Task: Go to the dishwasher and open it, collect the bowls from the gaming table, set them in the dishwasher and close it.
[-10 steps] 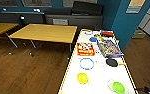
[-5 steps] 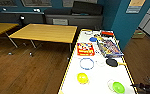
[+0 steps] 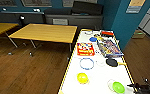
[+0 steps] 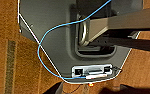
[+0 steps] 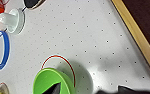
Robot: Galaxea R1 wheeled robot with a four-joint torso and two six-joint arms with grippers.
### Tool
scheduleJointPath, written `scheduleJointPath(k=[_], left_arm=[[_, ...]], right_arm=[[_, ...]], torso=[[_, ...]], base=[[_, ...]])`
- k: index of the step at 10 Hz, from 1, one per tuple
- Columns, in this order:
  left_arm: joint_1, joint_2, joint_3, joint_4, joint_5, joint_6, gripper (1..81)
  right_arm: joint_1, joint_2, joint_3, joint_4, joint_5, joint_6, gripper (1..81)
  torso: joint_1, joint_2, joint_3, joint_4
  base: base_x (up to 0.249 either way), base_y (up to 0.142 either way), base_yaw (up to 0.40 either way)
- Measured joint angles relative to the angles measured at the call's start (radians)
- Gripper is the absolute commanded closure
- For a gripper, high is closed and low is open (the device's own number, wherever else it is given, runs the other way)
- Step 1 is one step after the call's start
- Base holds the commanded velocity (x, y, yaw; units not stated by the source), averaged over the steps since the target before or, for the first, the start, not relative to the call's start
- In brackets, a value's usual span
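Dim, soft-blurred pics w/ glare on white gaming table.

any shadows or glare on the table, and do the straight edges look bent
Head view: the gaming table shines pale with soft glare; its yellow edges splay outward, wide-angle stretch. Right wrist view: the green bowl throws a soft grey shadow on the dotted white top, and the picture is slightly blurred.

Three bowls, two game boxes

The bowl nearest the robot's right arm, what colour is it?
Bright green bowl, clearest in the right wrist view, on the white gaming table.
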Motion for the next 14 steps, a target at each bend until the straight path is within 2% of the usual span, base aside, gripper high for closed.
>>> scheduleJointPath(k=[4, 9, 10, 14], left_arm=[[0.0, 0.0, 0.0, 0.0, -0.001, 0.0, 1.0], [0.0, -0.004, 0.0, -0.007, 0.0, 0.0, 1.0], [0.0, -0.004, 0.0, -0.008, 0.0, 0.0, 1.0], [0.0, -0.004, 0.0, -0.009, 0.004, 0.0, 1.0]], right_arm=[[0.001, 0.051, -0.04, 0.001, 0.001, 0.007, 1.0], [0.001, 0.171, -0.103, 0.001, 0.001, 0.007, 1.0], [0.0, 0.18, -0.116, -0.001, 0.003, -0.006, 81.1], [-0.018, 0.173, -0.119, 0.008, 0.002, 0.009, 81.1]], torso=[[0.0, 0.0, 0.0, 0.0], [0.0, 0.0, 0.0, 0.0], [0.0, 0.0, 0.0, 0.0], [0.0, 0.0, 0.0, 0.0]], base=[[0.0, 0.0, 0.0], [0.0, 0.0, 0.0], [0.0, 0.0, 0.0], [0.0, 0.0, 0.0]])
